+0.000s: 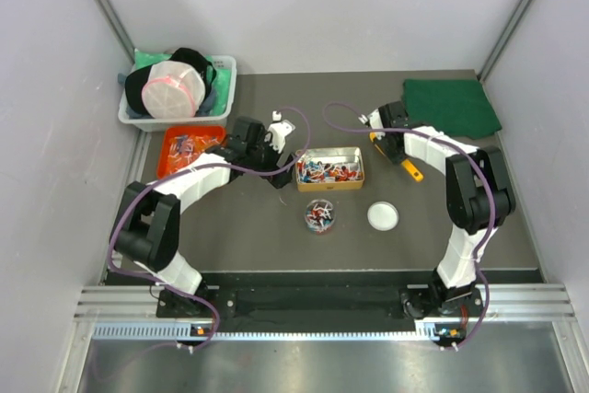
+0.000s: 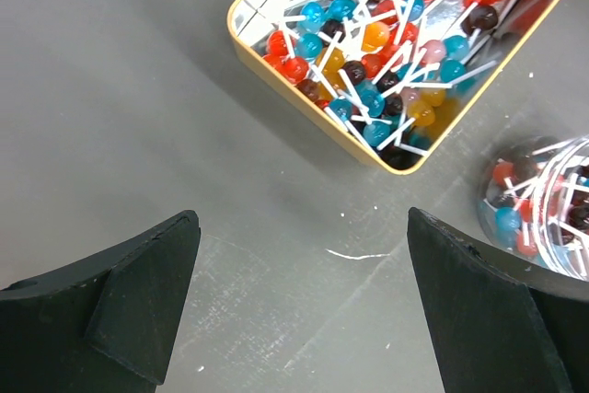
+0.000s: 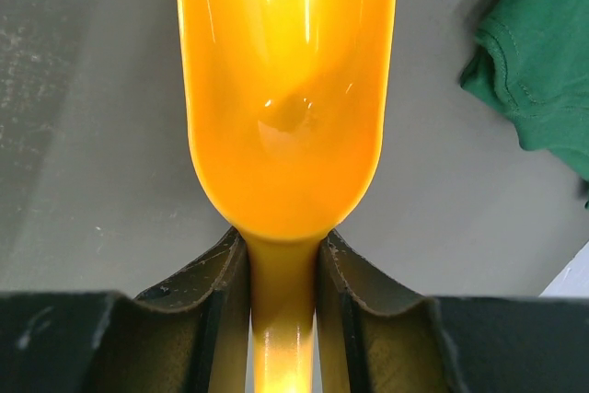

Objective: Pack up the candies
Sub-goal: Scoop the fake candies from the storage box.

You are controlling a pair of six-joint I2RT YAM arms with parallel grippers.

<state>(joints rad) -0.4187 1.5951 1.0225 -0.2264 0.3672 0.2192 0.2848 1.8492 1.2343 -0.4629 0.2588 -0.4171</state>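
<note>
**Right gripper [image 3: 283, 255] clamped on scoop handle; left gripper [image 2: 302, 260] spread wide by the tin**

Black fingers [image 3: 216, 283] of the right gripper sit closest in the right wrist view. They are drawn in narrow and pinch the thin handle of the orange scoop [image 3: 285, 89] from both sides. The scoop's bowl points away from the wrist and has nothing in it. Whether it touches the table [image 1: 276, 246] I cannot tell. The right arm rises from its base, folds at the elbow and reaches back toward the far right of the table, just beside the green cloth [image 1: 451, 103].

The left arm sweeps forward and curls inward. Its gripper is fully spread over bare tabletop with nothing between the fingers, near the left end of the gold tin [image 1: 329, 187].

At the far left stands a white bin [image 1: 225, 71] of caps, with an orange tray [image 1: 170, 149] in front of it. The tin sits mid-table, and a clear jar [image 1: 320, 216] stands just in front of it. A white lid [image 1: 383, 216] lies apart to the jar's right.

The candies [image 2: 368, 52], small lollipops on white sticks, fill the tin. More lie in the jar and on the tray.
</note>
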